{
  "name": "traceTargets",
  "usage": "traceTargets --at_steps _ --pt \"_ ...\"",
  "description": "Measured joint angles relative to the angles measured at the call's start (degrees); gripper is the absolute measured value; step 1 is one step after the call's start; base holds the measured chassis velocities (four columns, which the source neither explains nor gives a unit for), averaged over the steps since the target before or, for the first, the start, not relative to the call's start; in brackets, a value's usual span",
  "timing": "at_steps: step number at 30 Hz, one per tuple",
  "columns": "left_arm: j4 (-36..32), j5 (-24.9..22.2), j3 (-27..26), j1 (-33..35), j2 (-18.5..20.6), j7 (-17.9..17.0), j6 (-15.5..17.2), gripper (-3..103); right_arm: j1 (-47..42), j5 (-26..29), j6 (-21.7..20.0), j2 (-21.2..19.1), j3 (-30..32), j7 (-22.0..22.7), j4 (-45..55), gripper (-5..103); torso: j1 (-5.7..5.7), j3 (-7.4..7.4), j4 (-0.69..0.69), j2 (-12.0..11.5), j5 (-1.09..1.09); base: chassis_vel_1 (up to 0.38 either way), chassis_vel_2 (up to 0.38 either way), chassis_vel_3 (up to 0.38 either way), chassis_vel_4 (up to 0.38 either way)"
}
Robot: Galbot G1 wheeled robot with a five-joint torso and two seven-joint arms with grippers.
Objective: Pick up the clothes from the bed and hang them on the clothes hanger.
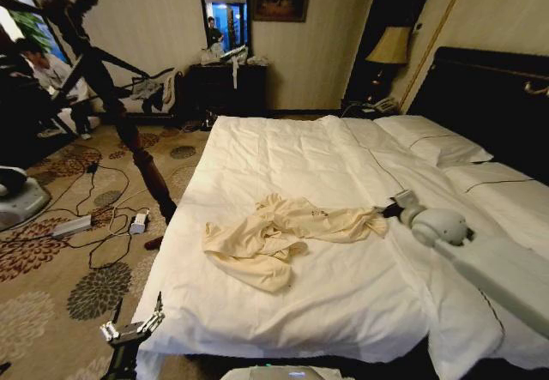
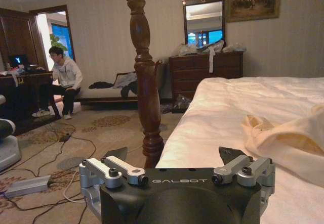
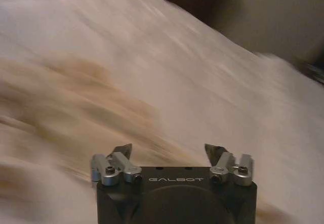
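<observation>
Softly crumpled cream shirt (image 1: pixel 283 234), thin wrinkled fabric, on smooth white duvet (image 1: pixel 283 153)

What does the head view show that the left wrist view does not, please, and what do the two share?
Head view alone: the black headboard, the pillows, a bedside lamp, and the right gripper reaching to the shirt's sleeve end.

Left wrist view alone: the left gripper seen close, fingers open and empty, beside the bed's edge.

Both: the cream shirt crumpled on the white duvet, the turned wooden stand post, the dresser.
</observation>
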Motion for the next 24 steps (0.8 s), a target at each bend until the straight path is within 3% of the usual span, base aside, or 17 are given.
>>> traceTargets --at_steps 2,5,6,8,10,11,12,14,15,16,17,19,24 --pt "0.0 0.3 0.0 0.0 -0.2 0.0 0.0 100 -0.5 0.0 0.7 2.1 -1.1 0.3 2.3 83 0.0 0.0 -0.01 0.0 0.0 0.0 0.0 0.0 0.0" --pt "-0.3 1.1 0.0 0.0 -0.7 0.0 0.8 100 -2.2 -1.3 1.8 9.0 -4.5 0.6 5.4 97 0.0 0.0 -0.02 0.0 0.02 0.0 0.0 0.0 0.0" --pt "-0.3 1.1 0.0 0.0 -0.7 0.0 0.8 100 -2.2 -1.3 1.8 9.0 -4.5 0.6 5.4 97 0.0 0.0 -0.02 0.0 0.02 0.0 0.0 0.0 0.0" --pt "-0.2 1.1 -0.3 -0.1 -0.5 0.1 1.3 100 -4.2 -0.2 1.8 12.8 -5.2 0.8 5.6 99 0.0 0.0 -0.06 0.0 0.01 0.0 0.0 0.0 0.0" --pt "0.1 1.1 -0.6 0.1 -0.2 0.1 1.4 100 -5.5 6.1 1.5 16.3 -5.3 2.5 5.1 100 0.0 -0.01 -0.07 0.0 0.01 0.0 0.0 0.0 0.0" --pt "0.1 1.1 -0.6 0.1 -0.2 0.1 1.4 100 -5.5 6.1 1.5 16.3 -5.3 2.5 5.1 100 0.0 -0.01 -0.07 0.0 0.01 0.0 0.0 0.0 0.0" --pt "0.3 1.1 -0.7 0.3 -0.1 0.1 1.4 100 -5.7 12.6 0.9 18.2 -5.3 5.0 5.1 100 0.0 0.0 -0.06 0.0 0.0 0.0 0.0 0.0 0.0" --pt "0.5 1.2 -0.8 0.6 0.0 0.1 1.4 100 -5.3 28.5 -0.7 23.7 -4.7 14.3 6.1 100 0.0 -0.01 -0.06 0.0 0.02 0.0 0.0 0.0 0.0" --pt "0.5 1.2 -0.8 0.6 0.0 0.1 1.4 100 -5.3 28.5 -0.7 23.7 -4.7 14.3 6.1 100 0.0 -0.01 -0.06 0.0 0.02 0.0 0.0 0.0 0.0" --pt "0.5 1.2 -0.8 0.8 -0.2 0.1 1.4 100 -4.6 35.3 -0.6 26.4 -4.2 17.5 5.9 100 0.0 -0.01 -0.03 0.0 0.01 0.0 0.0 0.0 0.0" --pt "0.5 1.3 -0.8 1.0 -0.4 0.1 1.3 100 -4.3 38.5 -0.3 28.2 -3.9 18.9 5.3 100 0.0 0.0 -0.01 0.0 -0.01 0.0 0.0 0.0 0.0" --pt "0.5 1.7 -0.9 1.4 -0.8 0.1 1.1 100 -4.7 41.8 0.6 32.4 -2.9 20.2 2.8 100 0.0 0.0 -0.03 0.0 0.01 0.0 0.0 0.0 0.0" --pt "0.5 2.3 -0.8 1.9 -1.5 0.1 0.6 100 -5.3 42.0 0.9 38.3 -2.6 20.0 -2.5 100 0.0 0.0 -0.04 0.0 0.01 0.0 0.0 0.0 0.0"
